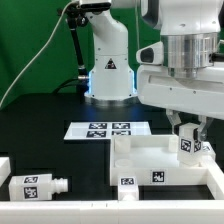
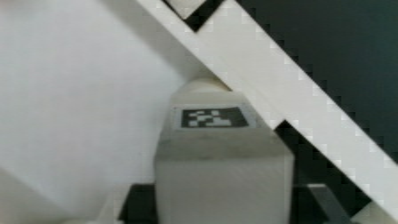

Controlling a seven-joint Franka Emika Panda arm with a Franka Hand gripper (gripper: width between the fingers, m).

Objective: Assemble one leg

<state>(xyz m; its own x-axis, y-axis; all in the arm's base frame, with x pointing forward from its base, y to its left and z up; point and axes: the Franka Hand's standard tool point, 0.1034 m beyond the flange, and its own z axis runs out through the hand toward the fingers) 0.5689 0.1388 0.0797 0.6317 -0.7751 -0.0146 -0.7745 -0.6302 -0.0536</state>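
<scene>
The two-finger hand [image 1: 186, 137] was seen lowered over the near corner, on the exterior view's right, of the large flat white square piece with raised corner sockets [image 1: 160, 160], which rested on the black worktop [image 1: 40, 125]. A small white plastic squarish post with a black-and-white tag on its side, the leg [image 1: 186, 144], was pinched upright between the fingers. In the wrist view the leg [image 2: 217, 150] filled the middle of the picture, its tag facing the camera, with dark fingers [image 2: 111, 205] close at either side.

Whether the leg's lower end had already entered the corner socket could not be told, since the contact was hidden behind the piece's wall. The step in hand was judged to be the seating of this leg at that corner. The next move was judged to call for the leg to be kept upright and centred on the socket, then released.

A second, similar leg [image 1: 36, 185] lay on its side on the worktop at the exterior view's left, well apart from the hand. The marker board [image 1: 108, 129] lay beyond the square piece.
</scene>
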